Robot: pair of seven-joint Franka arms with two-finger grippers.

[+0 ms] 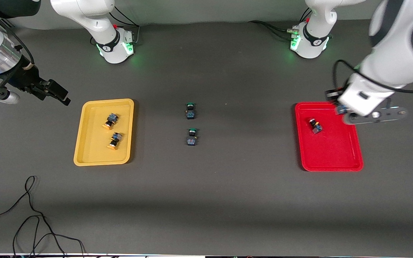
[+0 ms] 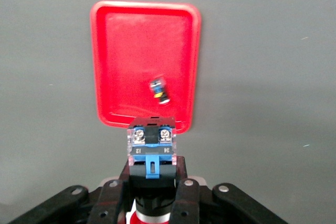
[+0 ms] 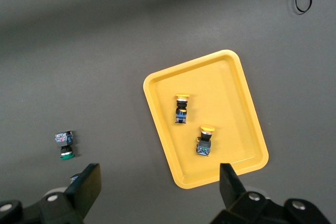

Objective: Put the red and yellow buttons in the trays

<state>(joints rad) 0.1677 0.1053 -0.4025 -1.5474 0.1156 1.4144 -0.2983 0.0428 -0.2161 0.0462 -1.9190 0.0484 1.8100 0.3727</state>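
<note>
The yellow tray (image 1: 91, 150) holds two yellow-capped buttons (image 1: 110, 120) (image 1: 115, 140). The red tray (image 1: 332, 150) holds one red-capped button (image 1: 315, 126). My left gripper (image 1: 340, 108) is shut on the second red button (image 2: 151, 150) and holds it over the red tray's (image 2: 121, 51) edge farthest from the front camera. The left wrist view also shows the red button lying in the tray (image 2: 159, 90). My right gripper (image 1: 58, 94) is open and empty, in the air beside the yellow tray (image 3: 236, 108). The right wrist view shows my right gripper (image 3: 157, 182) and both yellow buttons (image 3: 181, 108) (image 3: 205, 141).
Two green-capped buttons (image 1: 190, 110) (image 1: 191, 137) lie on the dark table midway between the trays. One of them shows in the right wrist view (image 3: 65, 145). A black cable (image 1: 31, 215) lies near the front edge at the right arm's end.
</note>
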